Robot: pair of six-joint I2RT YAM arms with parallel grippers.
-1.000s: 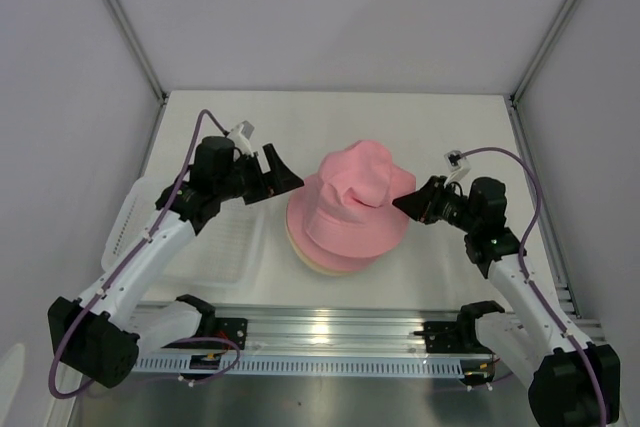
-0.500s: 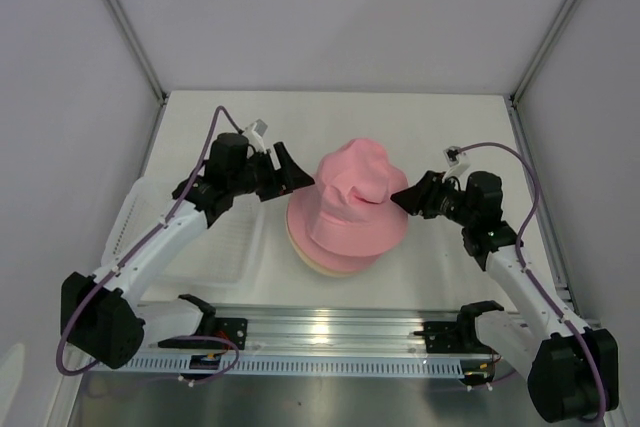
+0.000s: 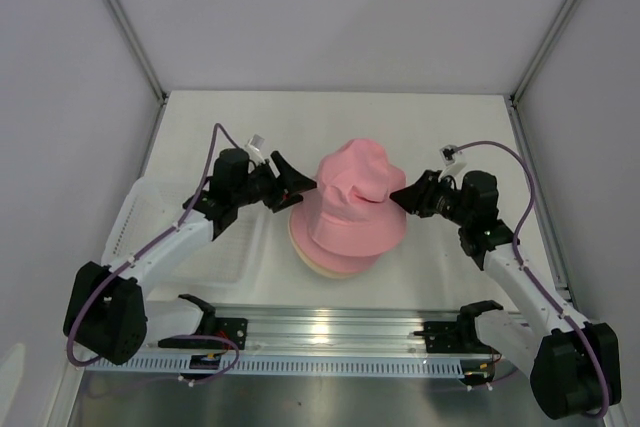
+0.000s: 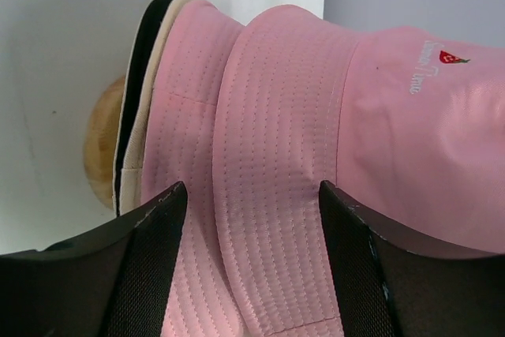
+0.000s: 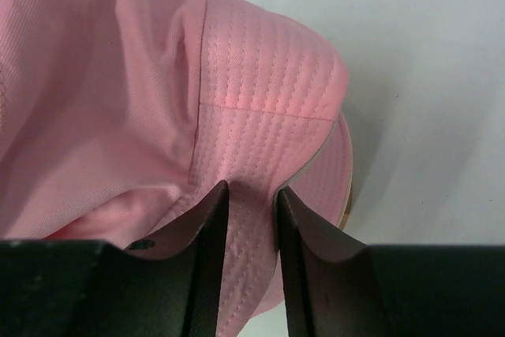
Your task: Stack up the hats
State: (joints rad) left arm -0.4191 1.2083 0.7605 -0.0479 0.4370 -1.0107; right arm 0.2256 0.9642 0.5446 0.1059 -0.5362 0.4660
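The hats sit in one stack at the table's middle, a pink hat [image 3: 352, 197] on top. In the left wrist view the top pink hat [image 4: 410, 140] lies over a second pink hat [image 4: 189, 116], then the beige hat's edge [image 4: 158, 61] and the black hat's edge [image 4: 142, 53]. My left gripper [image 3: 300, 185] is open, its jaws on either side of the top pink brim [image 4: 268, 155], not closed on it. My right gripper [image 3: 398, 197] is part open around the top pink hat's right brim [image 5: 260, 100].
The stack rests on a round wooden stand [image 4: 99, 147], whose rim shows below the brims [image 3: 330, 269]. A white plastic basket [image 3: 140, 232] lies at the left under my left arm. The enclosure walls stand close on both sides.
My left gripper has moved right, up to the stack's left brim. My right gripper has stayed at the right brim and edged slightly left.
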